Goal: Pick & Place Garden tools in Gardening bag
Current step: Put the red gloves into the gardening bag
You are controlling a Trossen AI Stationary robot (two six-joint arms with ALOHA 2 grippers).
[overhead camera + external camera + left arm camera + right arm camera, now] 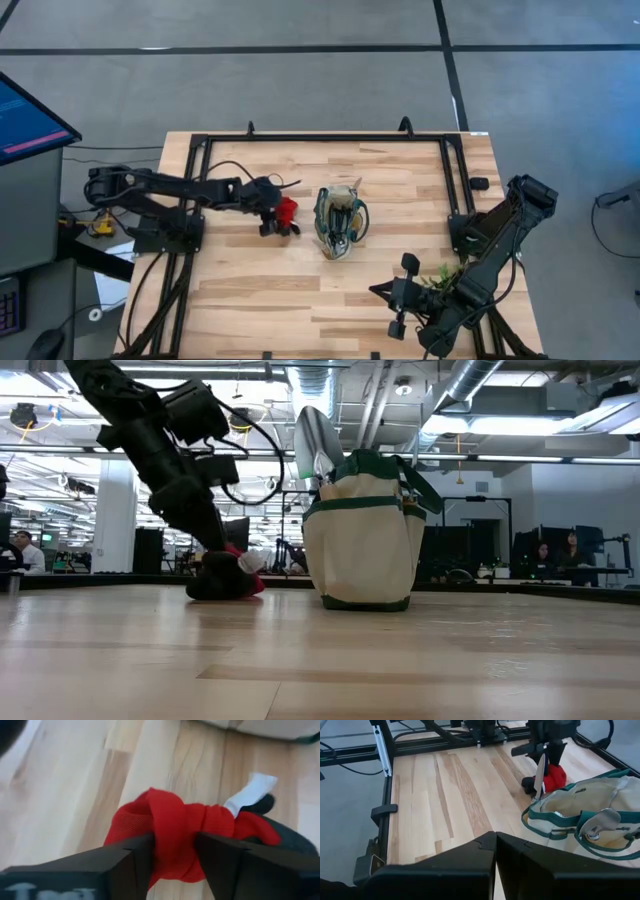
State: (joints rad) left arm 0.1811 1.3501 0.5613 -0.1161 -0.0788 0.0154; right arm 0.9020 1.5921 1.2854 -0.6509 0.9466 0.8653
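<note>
The gardening bag (pixel 339 222) stands upright near the middle of the worktop (pixel 250 290), and everything else is placed from it here. Metal tool heads poke up out of its open top: a trowel blade (pixel 315 442) shows above the rim in the low view, and a rounded metal tool head (pixel 600 822) lies inside the opening in the right wrist view.

Just beside the bag, on the side toward the left arm's base, the left gripper (pixel 277 218) is down at the worktop surface. Its jaws pinch a soft red item (pixel 175 832), bunched red fabric with a white tag (pixel 250 792) and a dark part beside it. The red item (pixel 245 575) sits low against the wood, close to the bag but not touching it.

The right gripper (pixel 400 300) waits well away from the bag, near the front edge of the worktop on the right arm's side, with a leafy green sprig (pixel 440 278) just beside the arm. Its jaws are pressed together, the two dark fingers (pixel 470 857) meeting with no gap between them.
</note>
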